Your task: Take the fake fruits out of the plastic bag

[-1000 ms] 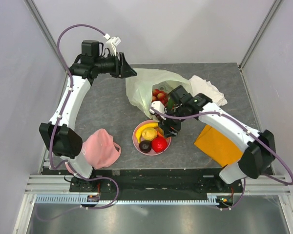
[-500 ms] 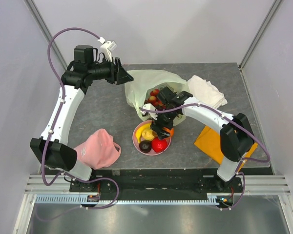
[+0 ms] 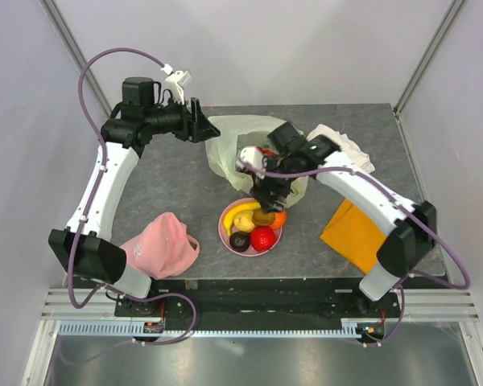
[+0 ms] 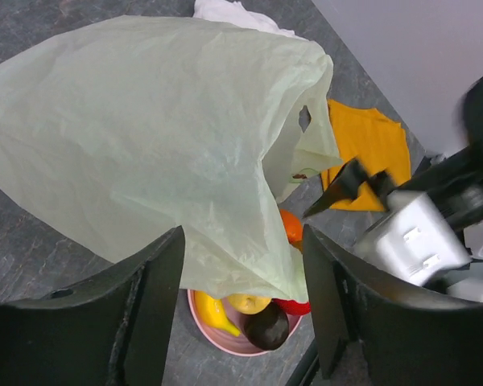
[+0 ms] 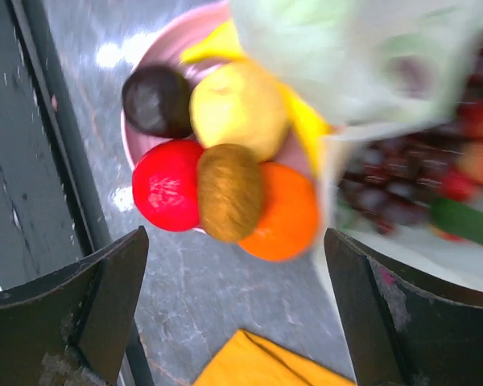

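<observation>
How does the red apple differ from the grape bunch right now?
The red apple is one smooth, bright red ball; the grape bunch is a dark cluster of small berries. The apple sits on the pink plate; the grapes lie in the plastic bag. Neither is held.

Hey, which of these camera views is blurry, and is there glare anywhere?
Right wrist view: smeared throughout, worst on the plastic bag and grapes, with bright glints on the table. Left wrist view: bag crisp, right arm soft at the frame edge. Top view: sharp except for the blurred right arm, evenly lit, only soft shadows.
</observation>
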Robot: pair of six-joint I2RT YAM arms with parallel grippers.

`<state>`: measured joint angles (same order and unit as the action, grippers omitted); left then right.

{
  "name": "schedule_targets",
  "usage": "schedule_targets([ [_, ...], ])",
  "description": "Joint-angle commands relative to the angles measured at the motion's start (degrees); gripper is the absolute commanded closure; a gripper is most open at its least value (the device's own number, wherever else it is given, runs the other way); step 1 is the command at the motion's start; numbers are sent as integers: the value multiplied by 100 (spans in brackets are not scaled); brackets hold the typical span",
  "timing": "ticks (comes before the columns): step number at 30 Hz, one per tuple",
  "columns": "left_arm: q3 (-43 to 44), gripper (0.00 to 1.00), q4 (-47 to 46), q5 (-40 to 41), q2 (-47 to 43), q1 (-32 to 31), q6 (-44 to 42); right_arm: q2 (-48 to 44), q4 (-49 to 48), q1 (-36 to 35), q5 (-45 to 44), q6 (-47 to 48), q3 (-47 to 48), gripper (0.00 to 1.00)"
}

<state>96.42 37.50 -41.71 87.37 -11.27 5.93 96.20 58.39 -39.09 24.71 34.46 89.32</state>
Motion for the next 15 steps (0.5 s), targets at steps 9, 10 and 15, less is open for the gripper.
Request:
schedule_targets([
  [9,-659,23,628,-109,-669,-217,-646,-129,-977,1325,23,-1679,507,12],
  [10,-703,23,584,-100,-652,-227,-498,11,-1022,1325,121,-1723,577,14],
  [15,-739,25,566,146,-581,-227,-356,1136,-1181,1316,1,-1978,1473,21],
])
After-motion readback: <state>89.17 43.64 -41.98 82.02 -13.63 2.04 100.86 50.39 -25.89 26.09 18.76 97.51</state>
